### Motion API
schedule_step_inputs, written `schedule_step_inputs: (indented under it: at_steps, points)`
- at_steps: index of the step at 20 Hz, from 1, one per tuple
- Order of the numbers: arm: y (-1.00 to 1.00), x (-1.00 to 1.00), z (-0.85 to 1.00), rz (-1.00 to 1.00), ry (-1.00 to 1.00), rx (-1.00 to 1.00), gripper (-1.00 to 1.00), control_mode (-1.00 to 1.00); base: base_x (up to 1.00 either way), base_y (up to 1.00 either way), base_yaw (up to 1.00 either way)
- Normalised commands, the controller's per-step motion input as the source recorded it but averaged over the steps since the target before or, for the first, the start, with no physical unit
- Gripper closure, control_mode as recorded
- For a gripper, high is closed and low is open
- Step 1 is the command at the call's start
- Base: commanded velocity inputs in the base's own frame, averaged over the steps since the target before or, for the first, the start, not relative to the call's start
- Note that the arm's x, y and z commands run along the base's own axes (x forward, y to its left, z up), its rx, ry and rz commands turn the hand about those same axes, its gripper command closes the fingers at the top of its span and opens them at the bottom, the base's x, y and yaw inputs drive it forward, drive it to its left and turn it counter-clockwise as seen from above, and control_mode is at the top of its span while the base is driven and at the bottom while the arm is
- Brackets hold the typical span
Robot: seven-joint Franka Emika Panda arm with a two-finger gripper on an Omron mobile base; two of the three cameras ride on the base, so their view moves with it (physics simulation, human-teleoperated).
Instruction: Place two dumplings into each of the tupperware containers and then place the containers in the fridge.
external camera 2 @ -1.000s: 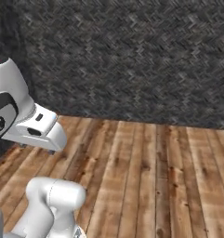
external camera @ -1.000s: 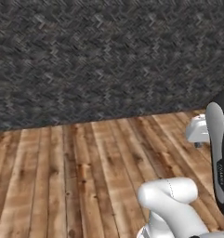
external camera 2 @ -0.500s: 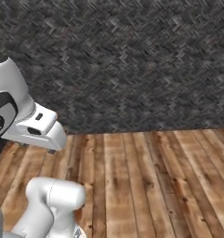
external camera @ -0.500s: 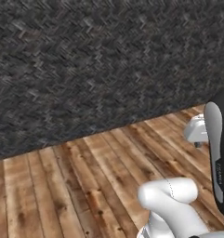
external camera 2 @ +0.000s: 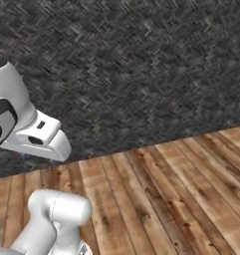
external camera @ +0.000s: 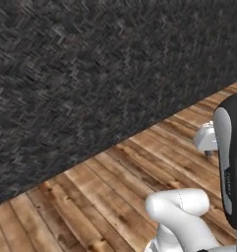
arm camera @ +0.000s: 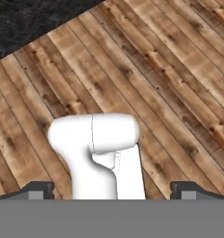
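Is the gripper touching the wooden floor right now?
Apart. In the hand view the gripper has its two fingertips spread wide with nothing between them, and the wooden floor lies well beyond them, with no contact at either tip.

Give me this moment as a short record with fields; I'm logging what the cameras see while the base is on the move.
surroundings: dark grey patterned wall meeting a wooden plank floor
gripper: open, its two tips set far apart at the bottom of the hand view, nothing between them
gripper aim: down at the floor planks
task items: no dumplings, trays or fridge in these views
arm: white, folded low in front of the base cameras
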Motion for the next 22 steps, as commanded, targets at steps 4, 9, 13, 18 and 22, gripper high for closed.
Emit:
schedule_step_inputs:
  at_steps: [4, 9, 13, 18, 22]
  points:
    - [0.00, 0.00, 0.00, 0.00, 0.00, 0.00, -1.00, 1.00, 0.99, -0.13, -0.45]
    - [0.00, 0.00, 0.00, 0.00, 0.00, 0.00, -1.00, 1.00, 0.97, -0.11, -0.47]
    - [0.00, 0.00, 0.00, 0.00, 0.00, 0.00, -1.00, 1.00, 0.70, -0.02, -0.60]
    - [0.00, 0.00, 0.00, 0.00, 0.00, 0.00, -1.00, 1.00, 0.41, 0.00, -0.71]
    - [0.00, 0.00, 0.00, 0.00, 0.00, 0.00, -1.00, 1.00, 0.10, -0.03, -0.81]
